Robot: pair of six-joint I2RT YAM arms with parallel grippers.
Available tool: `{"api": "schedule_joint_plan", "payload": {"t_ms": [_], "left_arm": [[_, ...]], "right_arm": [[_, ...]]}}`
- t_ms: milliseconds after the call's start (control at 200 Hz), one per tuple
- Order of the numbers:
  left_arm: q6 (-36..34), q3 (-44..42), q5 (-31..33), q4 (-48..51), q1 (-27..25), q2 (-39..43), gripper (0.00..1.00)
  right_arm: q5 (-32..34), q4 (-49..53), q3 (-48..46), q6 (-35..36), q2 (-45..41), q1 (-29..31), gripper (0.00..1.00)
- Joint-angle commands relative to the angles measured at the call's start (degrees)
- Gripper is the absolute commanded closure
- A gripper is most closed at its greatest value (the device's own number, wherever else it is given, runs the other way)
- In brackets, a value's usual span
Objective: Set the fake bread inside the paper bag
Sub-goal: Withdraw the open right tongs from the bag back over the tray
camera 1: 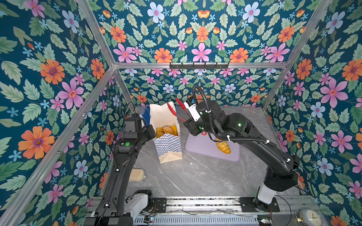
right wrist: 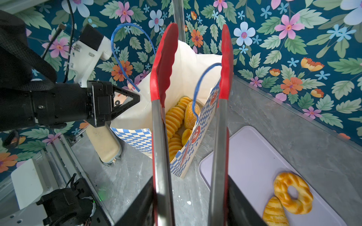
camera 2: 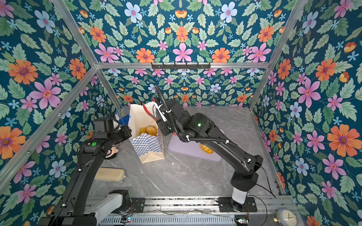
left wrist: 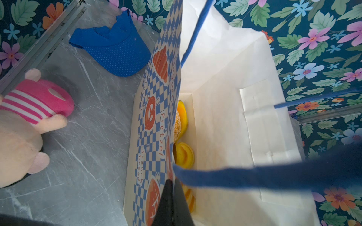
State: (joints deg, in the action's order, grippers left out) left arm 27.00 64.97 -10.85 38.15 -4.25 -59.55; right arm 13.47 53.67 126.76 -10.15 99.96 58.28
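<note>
The left gripper was clamped on the paper bag rim. The right gripper gripped tongs, tips parted, empty, above the bag mouth. Some fake bread lay below them inside; a ring doughnut and roll lay aside on the mat. Judged next: fetch one.

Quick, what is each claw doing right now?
Left claw: closed, pinching the paper bag at its rim.
Right claw: closed on the red tongs; the tongs are open and empty.
</note>
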Motion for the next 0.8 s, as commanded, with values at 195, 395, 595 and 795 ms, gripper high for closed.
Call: {"api": "schedule_joint_plan", "payload": {"t_ms": [195, 395, 595, 795], "left_arm": [[0.00, 0.17, -0.47, -1.02, 0.03, -0.16, 0.98], [-0.02, 0.07, -0.56, -1.04, -0.03, -0.07, 0.98], [-0.11, -0.10, -0.75, -1.39, -0.03, -0.39, 0.98], [-0.20, -0.10, -1.10, -1.86, -0.03, -0.80, 0.98]], "right_arm": [[4.75, -4.25, -6.95, -2.49, -6.68, -2.52, 0.48], [2.08, -4.12, -16.48, -8.17, -12.92, -8.96, 0.48], [-2.53, -3.51, -28.07, -14.47, -19.31, -17.10, 0.48], [-11.80, -5.42, -41.95, -20.37, -25.13, -28.05, 0.48]]}}
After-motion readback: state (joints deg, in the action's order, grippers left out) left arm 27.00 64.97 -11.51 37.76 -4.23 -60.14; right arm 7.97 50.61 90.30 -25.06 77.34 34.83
